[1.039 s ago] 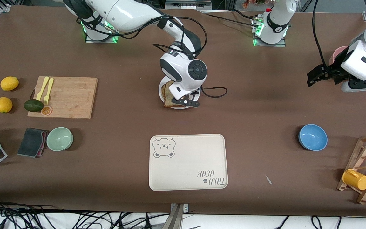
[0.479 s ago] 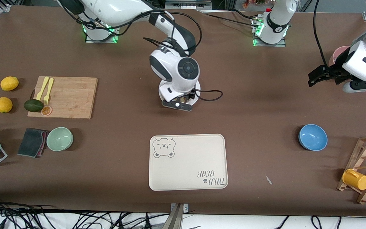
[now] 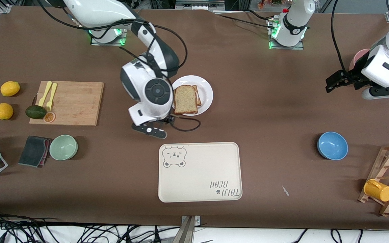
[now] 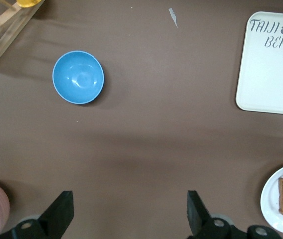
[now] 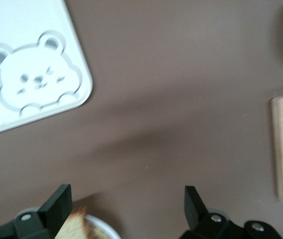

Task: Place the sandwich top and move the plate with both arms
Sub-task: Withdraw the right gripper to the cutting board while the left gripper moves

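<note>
Now sandwich top on plate, prob. atop another slice.

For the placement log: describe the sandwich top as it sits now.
The sandwich top is a light tan, speckled wholegrain slice with a brown crust. It lies flat on a lower slice whose edge peeks out beside it, both on the white plate. Nothing grips it: the right gripper, open, hangs over bare table beside the plate.
</note>
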`<act>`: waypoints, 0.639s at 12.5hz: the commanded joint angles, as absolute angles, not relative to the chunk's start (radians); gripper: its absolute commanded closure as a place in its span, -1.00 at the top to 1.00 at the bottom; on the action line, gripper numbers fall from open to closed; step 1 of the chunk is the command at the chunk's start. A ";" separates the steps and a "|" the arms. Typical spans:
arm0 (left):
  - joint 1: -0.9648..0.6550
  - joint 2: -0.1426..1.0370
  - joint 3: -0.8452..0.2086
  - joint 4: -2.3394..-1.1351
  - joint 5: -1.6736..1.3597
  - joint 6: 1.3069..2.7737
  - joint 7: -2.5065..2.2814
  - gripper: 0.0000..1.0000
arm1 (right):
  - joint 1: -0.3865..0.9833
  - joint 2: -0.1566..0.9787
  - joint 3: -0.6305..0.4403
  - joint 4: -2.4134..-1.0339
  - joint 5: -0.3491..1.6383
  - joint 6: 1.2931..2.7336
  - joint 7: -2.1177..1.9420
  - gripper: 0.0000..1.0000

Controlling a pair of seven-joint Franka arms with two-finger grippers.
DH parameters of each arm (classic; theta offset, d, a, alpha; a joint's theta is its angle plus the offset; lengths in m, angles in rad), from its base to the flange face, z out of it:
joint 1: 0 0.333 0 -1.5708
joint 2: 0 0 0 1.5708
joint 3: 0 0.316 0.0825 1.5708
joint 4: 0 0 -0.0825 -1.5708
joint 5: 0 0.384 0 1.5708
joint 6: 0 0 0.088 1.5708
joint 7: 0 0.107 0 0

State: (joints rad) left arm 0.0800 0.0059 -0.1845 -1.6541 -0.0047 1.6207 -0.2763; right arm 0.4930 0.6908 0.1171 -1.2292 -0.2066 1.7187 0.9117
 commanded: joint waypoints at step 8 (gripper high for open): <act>0.211 0.057 -0.209 -1.666 -0.093 1.650 -0.014 1.00 | 0.350 0.454 -0.032 -1.469 -0.054 1.766 0.586 1.00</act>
